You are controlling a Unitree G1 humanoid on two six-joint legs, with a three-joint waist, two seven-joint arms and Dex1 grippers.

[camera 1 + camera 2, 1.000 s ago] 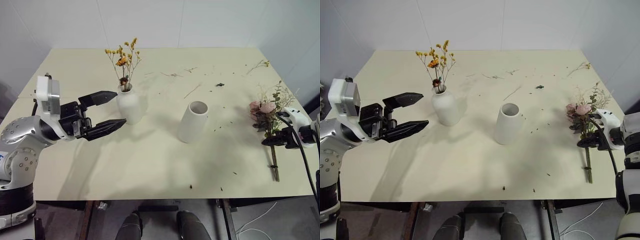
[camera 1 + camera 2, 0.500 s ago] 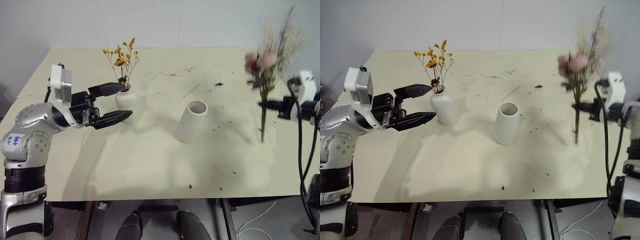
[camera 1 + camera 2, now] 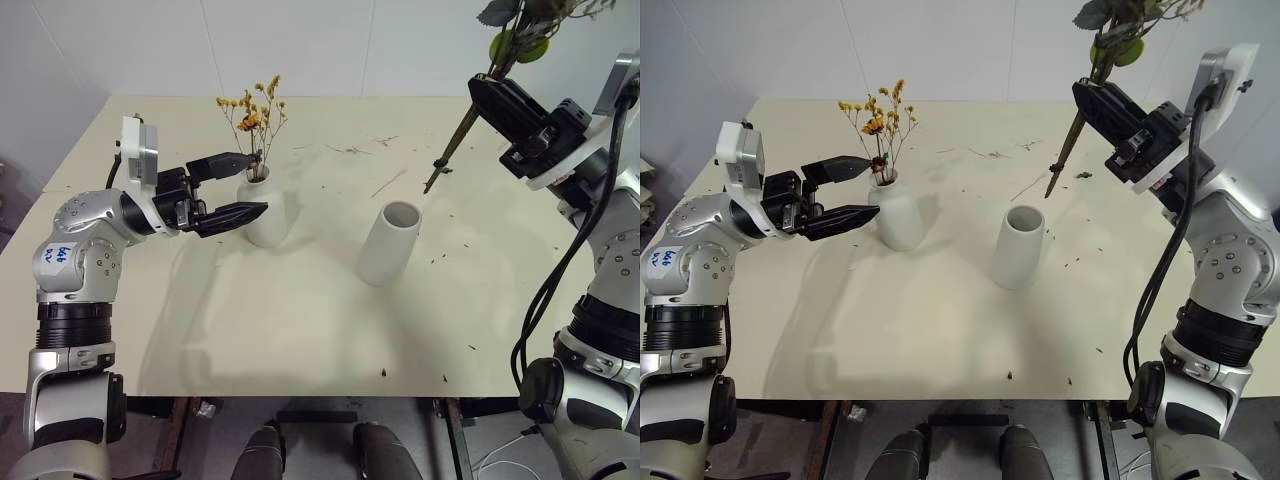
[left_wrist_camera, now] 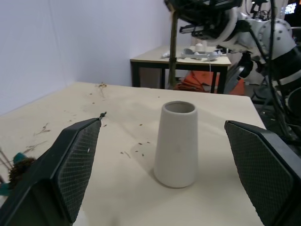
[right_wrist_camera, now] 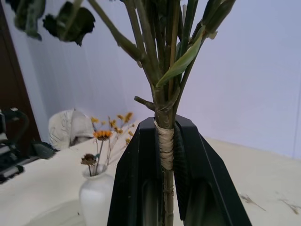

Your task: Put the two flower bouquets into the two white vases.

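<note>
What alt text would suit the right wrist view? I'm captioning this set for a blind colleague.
The right gripper is shut on the bound green stems of the large bouquet, held upright. Beyond it, the squat white vase stands on the pale table with the small yellow-orange dried bouquet in it.

Bright even overhead light, soft shadows (no glare), sharp focus

Two white vases (image 3: 388, 243) (image 3: 262, 209), yellow-orange small flowers (image 3: 250, 108), a green-stemmed bouquet (image 5: 157, 66), a cream table (image 3: 300, 300).
</note>
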